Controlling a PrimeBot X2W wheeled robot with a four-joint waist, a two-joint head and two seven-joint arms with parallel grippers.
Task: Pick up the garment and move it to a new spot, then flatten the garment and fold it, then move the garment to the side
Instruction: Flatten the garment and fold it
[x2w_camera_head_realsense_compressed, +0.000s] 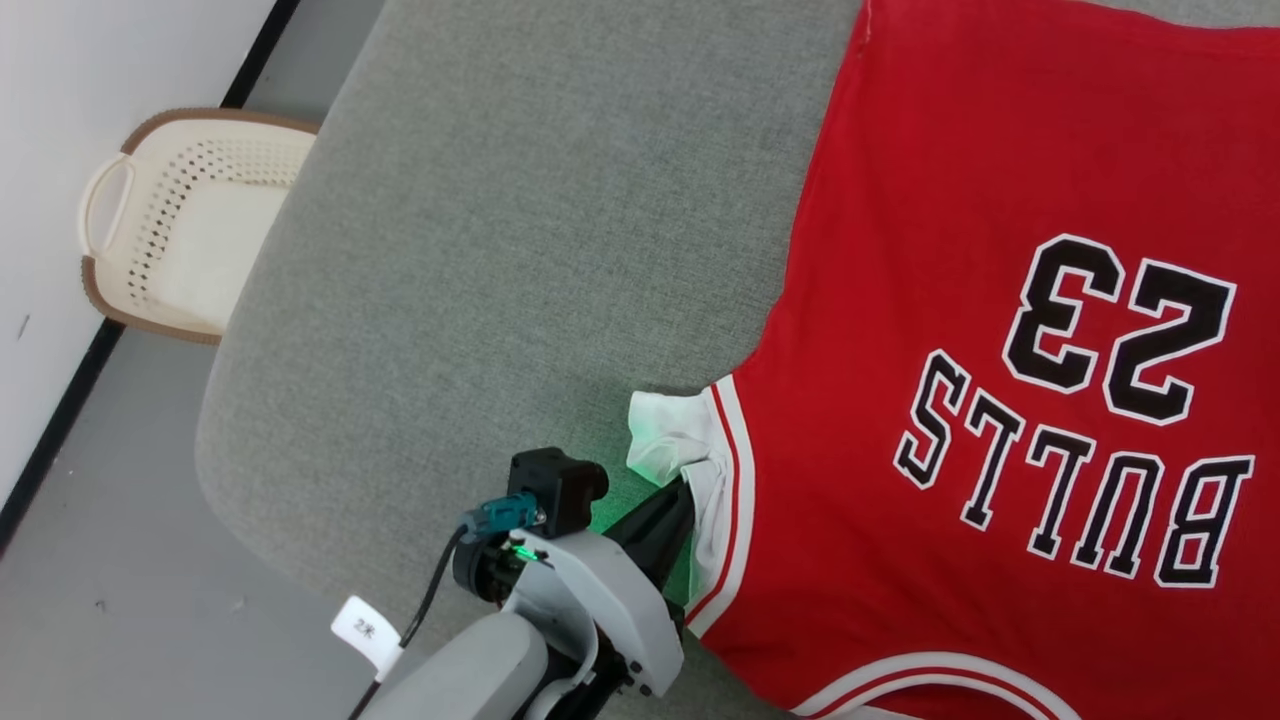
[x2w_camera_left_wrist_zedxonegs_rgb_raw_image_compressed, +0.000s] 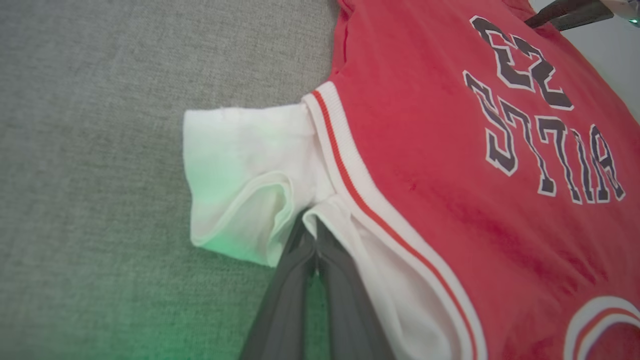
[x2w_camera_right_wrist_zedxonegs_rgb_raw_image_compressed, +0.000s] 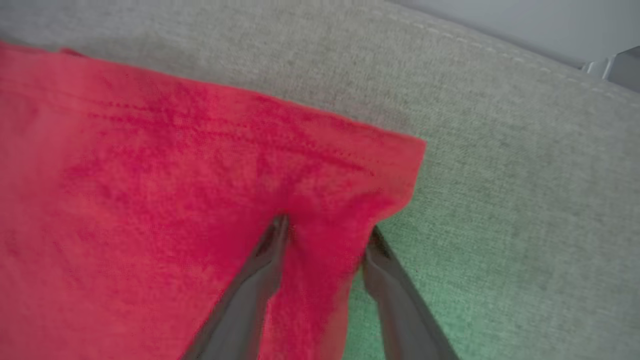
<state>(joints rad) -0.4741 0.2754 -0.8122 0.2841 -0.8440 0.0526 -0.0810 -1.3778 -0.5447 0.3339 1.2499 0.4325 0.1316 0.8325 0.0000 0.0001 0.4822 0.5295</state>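
Head view: smooth, flat red garment (x2w_camera_head_realsense_compressed: 950, 200)

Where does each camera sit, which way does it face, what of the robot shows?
Head view: on the head, looking down on the grey cushion, the garment and a basket; left gripper and forearm show.
Left wrist view: along its shut fingers pinching the white sleeve.
Right wrist view: along the right gripper, jaws astride a red hem corner.
Shared: head and left wrist views both show sleeve and print.
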